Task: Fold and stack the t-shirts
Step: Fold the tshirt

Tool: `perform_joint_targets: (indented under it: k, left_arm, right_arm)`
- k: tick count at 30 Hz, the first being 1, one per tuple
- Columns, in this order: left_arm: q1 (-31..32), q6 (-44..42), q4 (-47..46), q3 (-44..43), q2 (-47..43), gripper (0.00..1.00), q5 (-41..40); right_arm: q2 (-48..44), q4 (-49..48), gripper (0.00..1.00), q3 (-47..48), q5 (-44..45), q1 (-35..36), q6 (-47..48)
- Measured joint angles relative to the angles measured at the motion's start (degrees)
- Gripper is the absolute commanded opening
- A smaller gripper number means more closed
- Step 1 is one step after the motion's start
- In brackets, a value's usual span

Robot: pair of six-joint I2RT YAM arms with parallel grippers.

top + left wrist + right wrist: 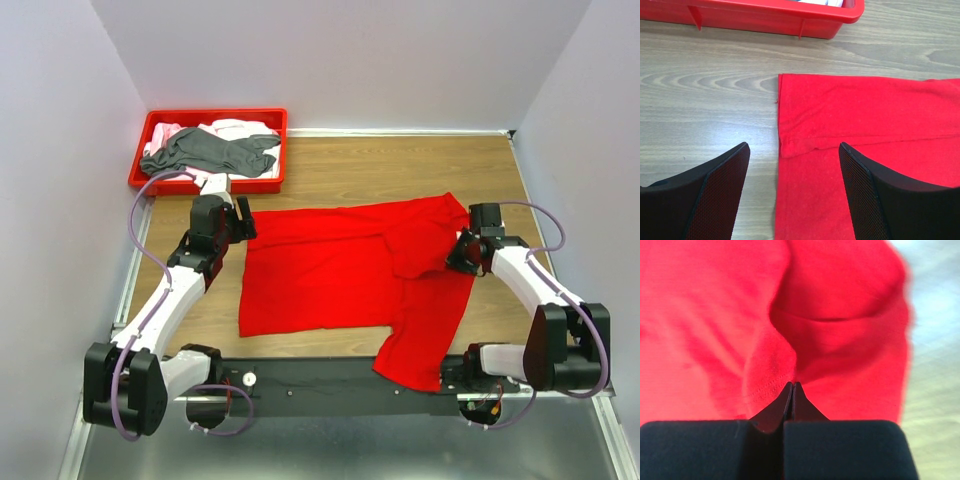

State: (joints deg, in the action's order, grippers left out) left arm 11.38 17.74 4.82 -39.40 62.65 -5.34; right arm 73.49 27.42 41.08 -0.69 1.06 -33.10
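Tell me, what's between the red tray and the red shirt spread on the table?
Just a bare strip of wooden table, plain in the left wrist view, between the red tray and the red shirt.

a red plastic tray (215,113) sits in the far left corner of the wooden table (400,165).

t-shirt (320,270): bright red | tray (282,140): red | piled shirt (205,152): dark grey | table (400,165): tan wood-grain
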Motion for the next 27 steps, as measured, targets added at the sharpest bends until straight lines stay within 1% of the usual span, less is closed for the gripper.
perform_joint_targets:
  k: [6,10,12,13,14,15,17,18,21,24,25,27]
  left_arm:
    - [0.0,0.0,0.0,0.0,-0.4,0.8,0.0]
    - [0.0,0.0,0.0,0.0,-0.7,0.8,0.0]
    - [0.0,-0.2,0.0,0.0,-0.9,0.8,0.0]
    - [0.0,-0.2,0.0,0.0,-0.9,0.8,0.0]
    - [0.0,-0.2,0.0,0.0,-0.9,0.8,0.0]
    - [0.0,-0.2,0.0,0.0,-0.9,0.8,0.0]
    - [0.0,-0.3,0.0,0.0,-0.9,0.8,-0.1]
    - [0.0,-0.3,0.0,0.0,-0.8,0.8,-0.1]
    - [0.0,-0.3,0.0,-0.1,0.5,0.8,0.0]
    - [0.3,-0.2,0.8,-2.0,5.4,0.77,0.0]
    - [0.7,-0.2,1.2,-3.2,8.4,0.76,0.2]
    - [1.5,-0.1,2.5,-6.2,12.8,0.74,0.2]
  right_arm:
    - [0.1,5.7,0.01,0.0,8.7,0.0,-0.1]
    - [0.8,7.6,0.01,0.1,12.4,0.0,0.0]
    - [1.4,8.3,0.11,0.1,13.5,0.0,0.0]
    - [1.9,8.8,0.21,0.2,13.8,0.0,0.0]
    - [2.2,9.1,0.28,0.2,13.9,-0.1,0.0]
    - [2.4,9.4,0.39,0.3,13.9,-0.1,-0.1]
    - [2.5,10.3,0.47,0.9,14.2,-0.1,-0.2]
    - [2.5,11.0,0.48,2.1,14.2,-0.1,0.1]
    - [2.7,11.5,0.49,7.6,14.3,-0.1,1.5]
    - [5.7,9.7,0.47,15.7,14.4,-0.1,3.2]
    - [7.3,8.9,0.44,18.2,14.4,-0.1,3.9]
    - [11.3,5.9,0.42,22.1,14.6,-0.1,5.5]
